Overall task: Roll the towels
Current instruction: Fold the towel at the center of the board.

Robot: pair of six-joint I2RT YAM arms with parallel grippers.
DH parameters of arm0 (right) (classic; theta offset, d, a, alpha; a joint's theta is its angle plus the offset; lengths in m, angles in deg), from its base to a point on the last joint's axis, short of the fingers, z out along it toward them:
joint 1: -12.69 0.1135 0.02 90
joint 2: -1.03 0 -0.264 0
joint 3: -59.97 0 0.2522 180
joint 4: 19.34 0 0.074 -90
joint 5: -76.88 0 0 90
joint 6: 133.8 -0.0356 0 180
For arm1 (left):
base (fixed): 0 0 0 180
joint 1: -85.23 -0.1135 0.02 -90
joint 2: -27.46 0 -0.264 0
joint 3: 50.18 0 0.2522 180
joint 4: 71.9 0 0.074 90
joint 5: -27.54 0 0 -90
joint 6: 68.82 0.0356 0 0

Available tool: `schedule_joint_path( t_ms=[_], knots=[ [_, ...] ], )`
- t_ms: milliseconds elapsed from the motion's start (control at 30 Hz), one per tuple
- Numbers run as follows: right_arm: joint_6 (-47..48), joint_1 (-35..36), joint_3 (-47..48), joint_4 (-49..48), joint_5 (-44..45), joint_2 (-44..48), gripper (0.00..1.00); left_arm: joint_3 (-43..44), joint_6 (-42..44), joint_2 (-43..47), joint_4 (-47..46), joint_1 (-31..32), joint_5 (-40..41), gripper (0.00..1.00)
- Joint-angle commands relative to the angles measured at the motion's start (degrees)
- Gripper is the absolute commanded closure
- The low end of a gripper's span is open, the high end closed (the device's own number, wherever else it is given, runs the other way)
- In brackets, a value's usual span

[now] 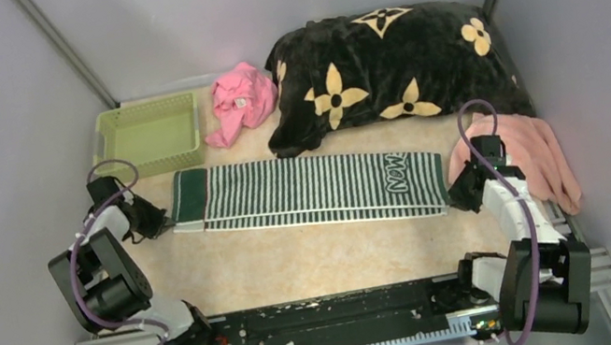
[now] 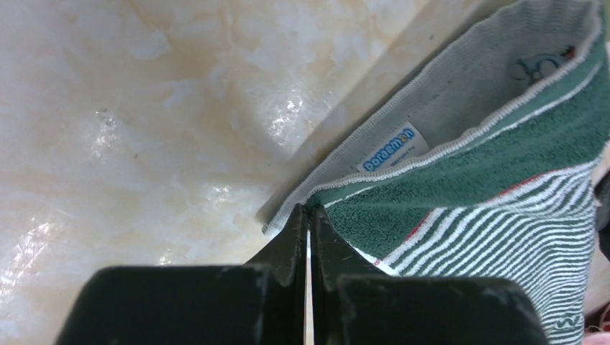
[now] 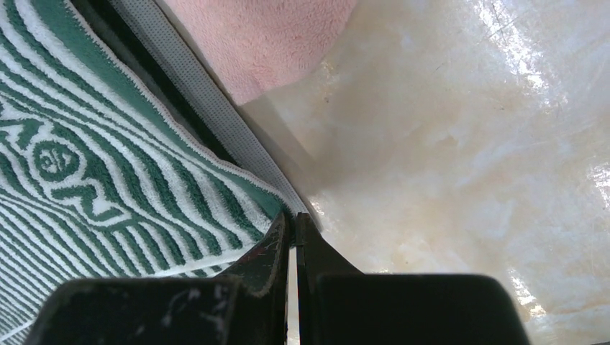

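Our left fingers (image 2: 296, 233) are pressed together at one end corner of the green striped towel (image 1: 305, 193), and our right fingers (image 3: 279, 237) are together at the other. We cannot tell whether cloth is caught between them. Only the top view shows this towel stretched flat on the tabletop (image 1: 317, 261), with the salmon towel (image 1: 537, 152) heaped at its right end, partly behind the arm. Only the left wrist view shows a small label (image 2: 388, 147).
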Motion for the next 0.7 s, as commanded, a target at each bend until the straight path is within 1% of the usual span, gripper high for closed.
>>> schedule_joint_path(
  t_ms=[0,233,400,533,667],
  knots=[
    [-1.0,-0.7,1.2,-0.6,2.2,-0.3,1.0,0.3,1.7,-2.2,-0.7,-0.4,1.3,1.0],
    [-0.4,-0.7,5.8,4.0,5.8,3.5,1.0,3.1,1.7,2.4,2.5,-0.4,2.9,1.0],
    [-1.5,-0.7,9.0,8.3,8.1,4.9,1.0,3.2,1.6,5.7,4.2,-0.4,4.4,1.0],
    [-3.6,-0.6,8.2,11.1,8.9,5.4,1.0,2.2,2.1,5.2,4.7,-0.4,5.1,1.0],
    [-6.1,-0.6,6.4,11.7,9.7,5.0,1.0,0.1,2.0,3.8,3.2,-0.4,5.0,1.0]
  ],
)
